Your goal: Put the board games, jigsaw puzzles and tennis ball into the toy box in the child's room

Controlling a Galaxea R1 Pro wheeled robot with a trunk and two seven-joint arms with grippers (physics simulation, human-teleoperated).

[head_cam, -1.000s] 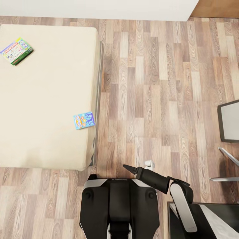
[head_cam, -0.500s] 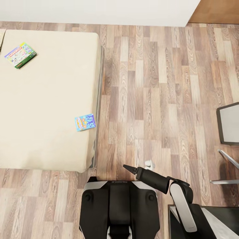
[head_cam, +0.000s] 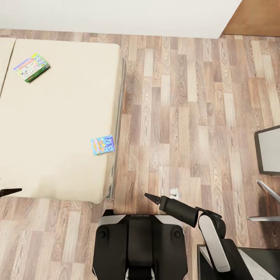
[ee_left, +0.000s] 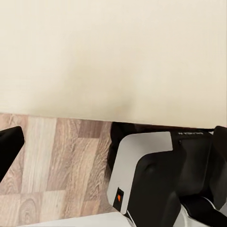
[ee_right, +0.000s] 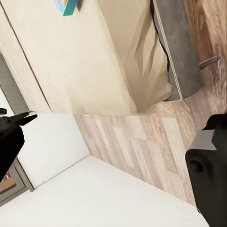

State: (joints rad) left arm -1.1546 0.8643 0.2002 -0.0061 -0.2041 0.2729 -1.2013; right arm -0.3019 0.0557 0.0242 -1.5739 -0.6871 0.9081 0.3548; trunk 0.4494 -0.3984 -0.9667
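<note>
On the bed (head_cam: 58,128), at the left of the head view, lie two board games. The small blue one (head_cam: 103,144) is near the mattress's right edge, and its corner (ee_right: 66,5) shows in the right wrist view. The green-edged one (head_cam: 32,67) lies at the far left corner. My right gripper (head_cam: 151,197) hangs over the floor in front of my base, open and empty, its fingers wide apart (ee_right: 120,120). My left gripper (head_cam: 9,191) pokes in at the left edge by the bed's near side, open and empty (ee_left: 118,132). The toy box, jigsaw puzzles and tennis ball are out of view.
Wood-plank floor (head_cam: 186,116) spreads between the bed and a grey chair (head_cam: 269,149) at the right edge. A dark table corner (head_cam: 249,260) sits at the bottom right beside my right arm. A white wall (head_cam: 116,15) runs along the far side.
The whole view has shifted, so the bed and both games sit a little further right and lower. The left gripper's tip now shows at the left edge. The right arm holds its pose.
</note>
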